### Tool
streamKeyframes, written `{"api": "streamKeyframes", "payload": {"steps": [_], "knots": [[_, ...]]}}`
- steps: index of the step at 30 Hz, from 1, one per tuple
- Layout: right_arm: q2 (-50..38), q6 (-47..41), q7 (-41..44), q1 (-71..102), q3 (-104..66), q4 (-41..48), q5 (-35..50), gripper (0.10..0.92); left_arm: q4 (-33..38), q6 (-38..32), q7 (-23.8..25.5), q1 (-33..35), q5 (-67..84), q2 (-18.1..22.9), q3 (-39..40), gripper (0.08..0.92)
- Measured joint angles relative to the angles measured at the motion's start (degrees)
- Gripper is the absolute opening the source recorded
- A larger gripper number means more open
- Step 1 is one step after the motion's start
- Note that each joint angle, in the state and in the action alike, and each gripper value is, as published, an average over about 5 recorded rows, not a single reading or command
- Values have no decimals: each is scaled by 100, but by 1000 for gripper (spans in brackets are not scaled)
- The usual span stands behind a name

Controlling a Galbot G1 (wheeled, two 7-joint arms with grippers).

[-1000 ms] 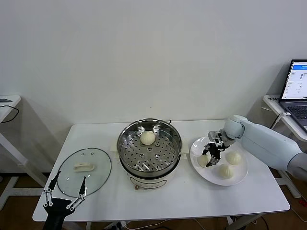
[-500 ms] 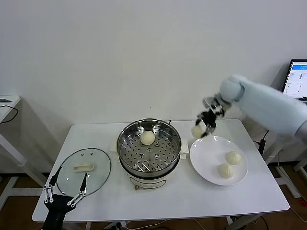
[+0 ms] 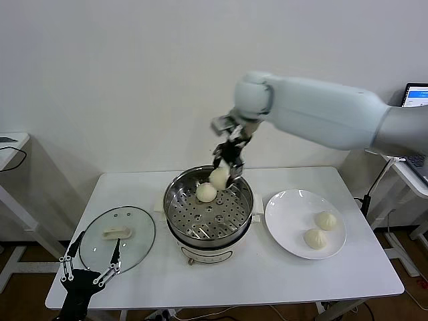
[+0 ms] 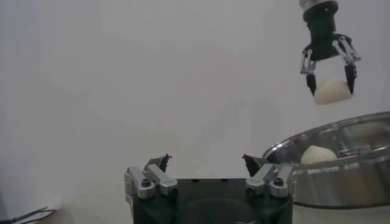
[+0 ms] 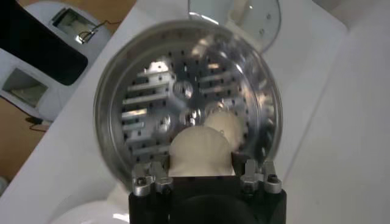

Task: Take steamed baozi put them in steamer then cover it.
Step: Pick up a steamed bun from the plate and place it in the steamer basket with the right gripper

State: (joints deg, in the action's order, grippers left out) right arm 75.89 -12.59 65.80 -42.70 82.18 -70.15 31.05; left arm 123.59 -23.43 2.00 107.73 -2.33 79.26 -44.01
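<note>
right gripper (image 3: 226, 172): clamped on one steamed baozi (image 3: 219, 177), hanging above the far rim of the steamer (image 3: 208, 231); the bun shows between its fingers (image 4: 311, 82) in the left wrist view and fills the gap in the right wrist view.
held bun: off the tray, clear of the steel, just above and beside the bun already inside.
bun in steamer (image 3: 206, 192): sits on the perforated tray toward the far side.
steamer: stands mid-tabletop on its cream-white base, uncovered.
plate (image 3: 289, 231): white, to the right of the steamer, carrying two more buns (image 3: 326, 220) and (image 3: 314, 238) near its right half (they sit close together but apart).
cover (image 3: 118, 239): lies flat on the tabletop (image 3: 267, 281) to the left of the steamer, handle up.
left gripper (image 3: 89, 269): fingers spread wide, nothing between them, raised above the near left edge of the tabletop, just in front of the cover.
laptop (image 3: 416, 95): partly seen at the far right on a side stand.
</note>
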Motion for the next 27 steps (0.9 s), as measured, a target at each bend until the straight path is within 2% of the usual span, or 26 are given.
{"api": "streamKeyframes", "payload": {"steps": [10,22,27], "knots": [[595,-351,-565,294,309,78,93,645,-48,-17,-17,-49,26,-15,-61,823],[854,-502,-880,680,421,193,48,646,-54,-35,-21,-27,38,-23,-113,823],[857,-531,-952,773,421,174,31,697,-55,-53,-26,-13,39,-16,-135,823]]}}
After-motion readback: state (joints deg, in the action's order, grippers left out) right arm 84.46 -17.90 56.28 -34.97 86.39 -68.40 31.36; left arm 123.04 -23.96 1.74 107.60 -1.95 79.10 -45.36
